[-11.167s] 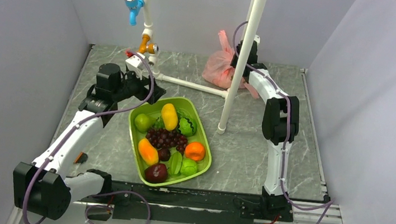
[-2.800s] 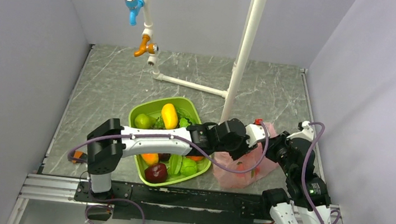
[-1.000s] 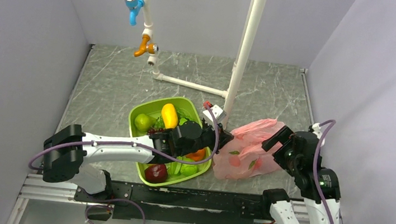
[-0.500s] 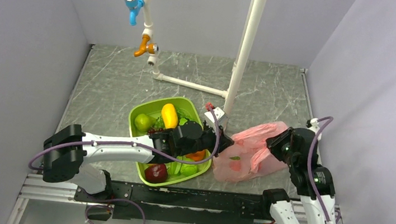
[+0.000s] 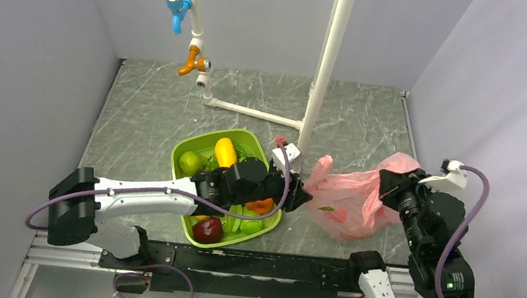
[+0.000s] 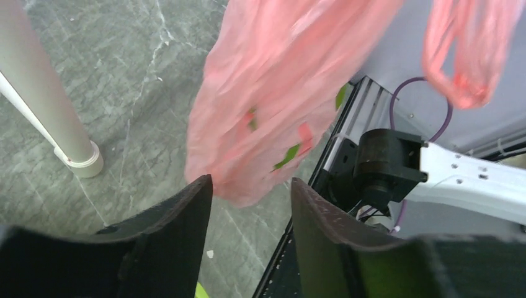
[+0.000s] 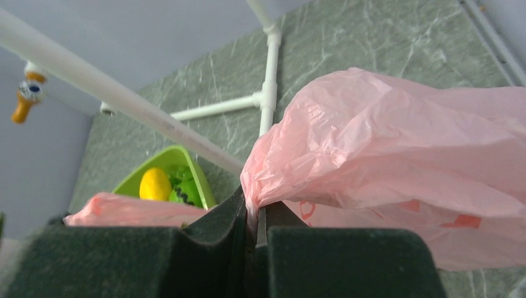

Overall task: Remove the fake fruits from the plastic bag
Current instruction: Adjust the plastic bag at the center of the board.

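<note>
The pink plastic bag (image 5: pixel 350 201) hangs lifted at the front right of the table. My right gripper (image 5: pixel 385 184) is shut on a pinched fold of the bag (image 7: pixel 384 155), with its jaws closed on the plastic. My left gripper (image 5: pixel 298 196) is open and empty just left of the bag's lower end (image 6: pixel 273 118), which hangs in front of its fingers (image 6: pixel 186 230). A loop handle (image 6: pixel 471 56) dangles at the upper right of the left wrist view. No peach, red apple or dark green fruit shows in the bag; the bag's inside is hidden.
A green tray (image 5: pixel 182 156) with a yellow mango (image 5: pixel 224 152), orange, grapes and a maroon apple (image 5: pixel 208 229) lies under my left arm. A white pipe post (image 5: pixel 322 66) stands behind the bag, its foot (image 6: pixel 80 162) near my left fingers.
My right gripper has lifted and pulled the bag to the right. My left gripper has come near the bag's left end.
</note>
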Controlling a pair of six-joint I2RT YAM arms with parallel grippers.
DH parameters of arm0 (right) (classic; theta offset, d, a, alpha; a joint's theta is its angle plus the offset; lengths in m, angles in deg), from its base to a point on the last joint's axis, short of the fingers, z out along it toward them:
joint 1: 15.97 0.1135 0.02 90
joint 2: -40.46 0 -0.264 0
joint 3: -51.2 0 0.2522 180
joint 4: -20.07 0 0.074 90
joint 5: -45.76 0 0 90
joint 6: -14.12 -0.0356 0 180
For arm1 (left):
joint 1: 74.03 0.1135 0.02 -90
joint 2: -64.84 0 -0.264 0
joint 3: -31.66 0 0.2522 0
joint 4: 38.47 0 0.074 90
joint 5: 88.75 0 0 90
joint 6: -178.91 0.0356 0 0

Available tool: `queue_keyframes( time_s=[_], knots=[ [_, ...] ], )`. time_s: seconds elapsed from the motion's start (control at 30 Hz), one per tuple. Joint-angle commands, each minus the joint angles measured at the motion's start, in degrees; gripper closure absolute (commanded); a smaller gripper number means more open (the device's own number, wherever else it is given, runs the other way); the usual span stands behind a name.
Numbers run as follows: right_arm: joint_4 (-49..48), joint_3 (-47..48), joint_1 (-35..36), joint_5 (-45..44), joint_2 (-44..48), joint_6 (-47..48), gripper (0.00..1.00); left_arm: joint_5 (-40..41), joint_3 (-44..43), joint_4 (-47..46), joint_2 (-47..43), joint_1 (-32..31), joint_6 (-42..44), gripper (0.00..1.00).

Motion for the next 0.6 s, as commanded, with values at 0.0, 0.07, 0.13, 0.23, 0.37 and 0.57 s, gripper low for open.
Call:
queue_keyframes(
  time_s=[0.0,0.07,0.13,0.23,0.37,0.57],
  knots=[
    [-4.9,-2.8,0.5,8.2,-1.8,3.8,0.94,0.3,-7.3,7.2,-1.7,0.1,2.7,0.40],
    [-4.5,-3.7,0.5,9.2,-2.2,3.5,0.94,0.9,-10.4,10.8,-1.1,0.2,3.7,0.34],
    [-3.3,-4.0,0.4,9.2,-2.4,3.1,0.94,4.0,-13.7,16.0,-0.4,0.1,4.0,0.30],
    [-1.4,-4.3,0.5,8.7,-1.9,3.3,0.93,9.9,-16.5,19.2,0.0,0.1,3.9,0.12],
    [-0.1,-4.9,0.5,9.5,-0.9,2.3,0.92,16.8,-19.9,22.7,1.5,0.1,2.6,0.06],
    [-0.3,-5.0,0.5,9.3,-0.9,1.9,0.91,16.0,-25.2,28.4,7.0,0.1,2.2,0.08]
  ],
)
